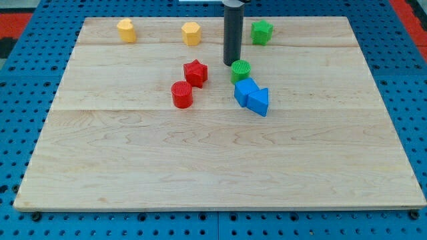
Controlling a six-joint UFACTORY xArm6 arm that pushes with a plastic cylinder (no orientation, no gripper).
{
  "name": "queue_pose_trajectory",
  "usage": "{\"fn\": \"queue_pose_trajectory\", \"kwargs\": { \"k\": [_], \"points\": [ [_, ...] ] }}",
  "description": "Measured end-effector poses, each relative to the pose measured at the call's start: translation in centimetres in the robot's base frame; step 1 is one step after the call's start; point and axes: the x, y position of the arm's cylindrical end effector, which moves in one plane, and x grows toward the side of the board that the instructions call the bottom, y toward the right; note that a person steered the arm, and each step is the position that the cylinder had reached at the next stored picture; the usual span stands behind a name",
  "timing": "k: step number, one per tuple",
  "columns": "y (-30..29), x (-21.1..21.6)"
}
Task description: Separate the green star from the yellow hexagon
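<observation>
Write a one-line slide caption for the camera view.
My tip rests between the yellow hexagon and green star, just above-left of a green cylinder on the wooden board.

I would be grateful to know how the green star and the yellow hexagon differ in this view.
The green star-shaped block has a notched outline; the yellow hexagonal block has flat facets. The star lies to the view's right of my tip, the hexagon to its left. Both stand near the top edge of the wooden board, untouched by the tip.
</observation>
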Motion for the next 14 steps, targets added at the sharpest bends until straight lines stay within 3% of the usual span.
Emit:
{"fn": "queue_pose_trajectory", "kwargs": {
  "k": [2, 4, 5, 6, 7, 8, 9, 10, 11, 12, 13, 14],
  "points": [
    [0.9, 2.3],
    [9.5, -7.6],
    [3.8, -10.0],
    [-1.3, -7.2],
    [1.8, -12.9],
    [-3.7, -13.2],
    [-10.3, -10.5],
    [-2.0, -9.1],
    [-3.1, -11.7],
    [0.6, -7.2],
    [4.1, 1.1],
    [3.3, 0.2]
  ]
}}
